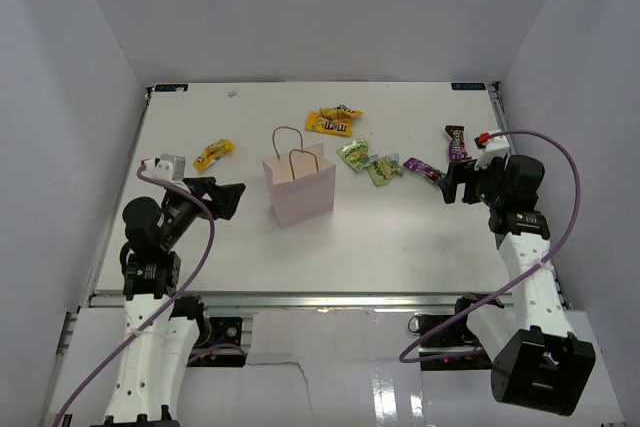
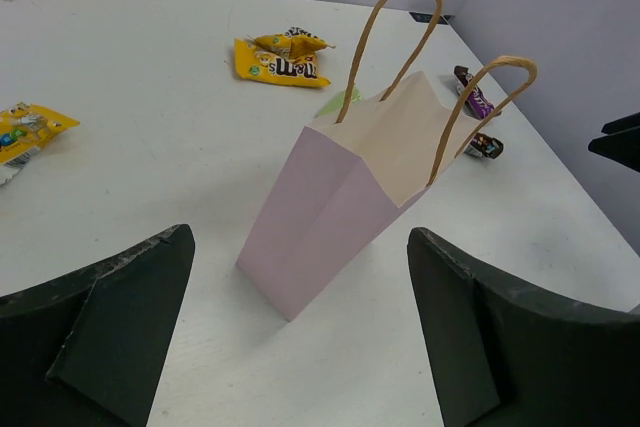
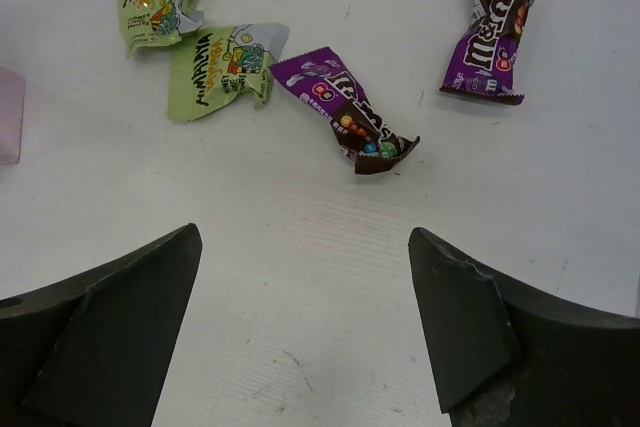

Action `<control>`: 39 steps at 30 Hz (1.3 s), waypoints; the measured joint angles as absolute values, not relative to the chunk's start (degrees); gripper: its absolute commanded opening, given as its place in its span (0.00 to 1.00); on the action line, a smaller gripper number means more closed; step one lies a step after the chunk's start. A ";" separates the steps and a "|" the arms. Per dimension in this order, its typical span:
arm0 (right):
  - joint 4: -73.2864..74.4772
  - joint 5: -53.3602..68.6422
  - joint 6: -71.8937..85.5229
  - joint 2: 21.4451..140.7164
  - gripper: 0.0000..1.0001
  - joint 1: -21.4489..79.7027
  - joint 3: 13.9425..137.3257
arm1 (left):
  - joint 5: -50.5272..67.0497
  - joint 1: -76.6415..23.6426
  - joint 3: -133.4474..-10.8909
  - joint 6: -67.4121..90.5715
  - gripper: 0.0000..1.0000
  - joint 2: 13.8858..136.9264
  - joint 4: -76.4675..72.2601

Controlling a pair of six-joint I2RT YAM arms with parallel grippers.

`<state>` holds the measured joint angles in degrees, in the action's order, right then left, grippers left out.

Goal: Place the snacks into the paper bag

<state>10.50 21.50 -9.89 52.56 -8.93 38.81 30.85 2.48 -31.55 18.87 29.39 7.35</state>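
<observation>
Paper bag (image 1: pixel 298 192) upright just left of the middle of the white table (image 1: pixel 400 237), mouth open, both brown cord handles (image 2: pixel 400 42) standing up. All visible snacks lie flat on the table outside the bag. Yellow pair (image 1: pixel 333 123) at the bag's 1 o'clock, the two packets touching. Single yellow packet (image 1: pixel 213 154) at the bag's 10 o'clock, well apart from the others. Two lime-green packets (image 3: pixel 195 42) at the bag's 2 to 3 o'clock, overlapping at one corner. One dark purple packet (image 3: pixel 345 112) just beside the greens at their 3 o'clock, its end sealed, with coloured candies printed on the wrapper. Second purple packet (image 3: pixel 495 32) further right, at the first one's 1 o'clock, apart from it. Left gripper (image 1: pixel 231 199) sits at the bag's 9 o'clock, near but not touching, pointing at it. Its fingers (image 2: pixel 120 327) are spread wide, nothing between them, and the bag is framed in the gap in the wrist view. Right gripper (image 1: pixel 455 185) sits at the first purple packet's 4 o'clock, close to it, no contact. Its fingers (image 3: pixel 480 327) are also spread wide and hold nothing. Cannot tell from the wrist view whether anything lies at the bottom of the bag.
</observation>
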 measured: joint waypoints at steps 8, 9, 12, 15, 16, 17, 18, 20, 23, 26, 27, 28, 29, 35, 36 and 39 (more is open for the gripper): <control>11.07 31.03 -22.57 53.01 0.91 -9.04 38.81 | 29.08 1.65 -31.55 18.87 0.98 28.77 7.77; 11.70 32.60 -25.32 53.74 0.91 -8.91 39.03 | 28.97 1.58 -31.55 18.87 0.98 28.77 7.77; 15.31 34.00 -33.06 60.95 1.00 -7.62 43.27 | 28.82 1.32 -31.55 18.87 0.98 28.75 7.77; 18.50 30.17 -38.28 72.69 0.91 -5.08 52.31 | 28.36 1.32 -31.53 18.81 0.98 28.77 7.79; 19.38 28.53 -39.38 75.79 0.91 -4.21 54.70 | 28.23 1.32 -31.53 18.76 0.98 28.75 7.79; 20.36 26.81 -40.23 78.56 0.91 -3.22 57.04 | 28.05 1.32 -31.53 18.70 0.98 28.75 7.79; 20.78 24.45 -41.12 81.41 0.91 -1.93 59.20 | 27.99 1.32 -31.53 18.65 0.98 28.77 7.79; 21.74 20.05 -42.48 85.60 0.91 0.49 62.11 | 27.79 1.32 -31.53 18.52 0.98 28.77 7.81; 23.64 13.61 -44.07 92.84 0.89 4.58 66.81 | 27.55 1.32 -31.53 18.46 0.98 28.77 7.84; 25.41 9.96 -44.75 100.18 0.85 6.98 71.57 | 27.42 1.32 -31.53 18.41 0.98 28.77 7.86; 26.04 8.73 -44.86 102.54 0.84 7.27 73.17 | 27.42 1.32 -31.53 18.41 0.98 28.77 7.88; 26.57 7.77 -44.99 104.47 0.81 7.29 74.52 | 27.40 1.32 -31.53 18.39 0.98 28.80 7.90; 27.05 6.61 -45.06 106.72 0.79 7.25 76.27 | 27.40 1.32 -31.51 18.35 0.98 28.80 7.90; 29.15 2.92 -45.41 115.28 0.52 6.81 82.19 | 27.16 1.32 -31.51 18.22 0.98 28.82 7.99; 29.43 2.96 -45.63 115.50 0.46 6.76 82.32 | 27.11 1.32 -31.51 18.20 0.98 28.82 7.99; 30.06 3.25 -46.02 115.42 0.28 6.76 82.28 | 26.98 1.32 -31.48 18.06 0.98 28.82 7.99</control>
